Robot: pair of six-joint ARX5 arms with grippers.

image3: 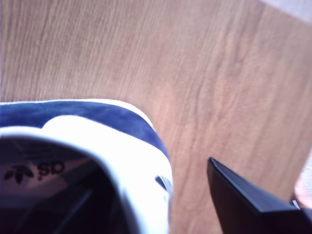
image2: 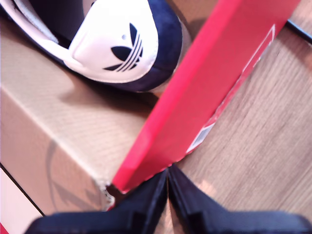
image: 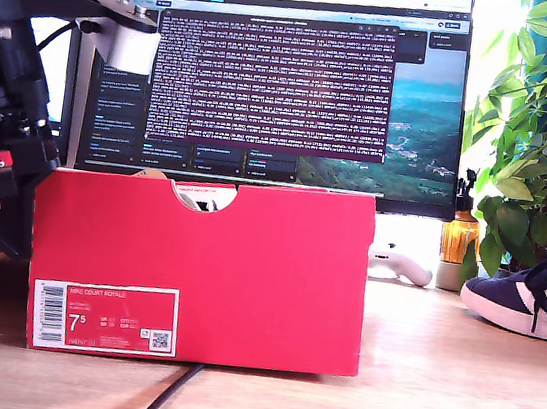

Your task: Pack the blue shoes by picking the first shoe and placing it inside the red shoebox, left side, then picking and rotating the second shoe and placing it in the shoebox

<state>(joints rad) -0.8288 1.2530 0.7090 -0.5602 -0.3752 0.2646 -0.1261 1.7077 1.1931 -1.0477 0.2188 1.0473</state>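
Observation:
The red shoebox (image: 244,271) stands on the wooden table, its barcode label facing the exterior camera. One blue shoe (image2: 122,44) lies inside it, its white heel tab towards the red wall (image2: 214,87). My first gripper (image2: 168,195) hangs shut and empty over that wall's corner; its arm (image: 4,109) is at the exterior view's left. The other blue shoe (image: 535,289) rests on the table at the exterior view's right. My second gripper (image3: 158,165) sits at that shoe's heel (image3: 97,131). One finger (image3: 243,204) shows apart from the heel; the other is hidden.
A monitor (image: 280,74) stands behind the box. A leafy plant (image: 544,139), an amber bottle (image: 459,239) and a white controller (image: 396,266) are at the exterior view's back right. A black cable (image: 167,397) runs out from under the box.

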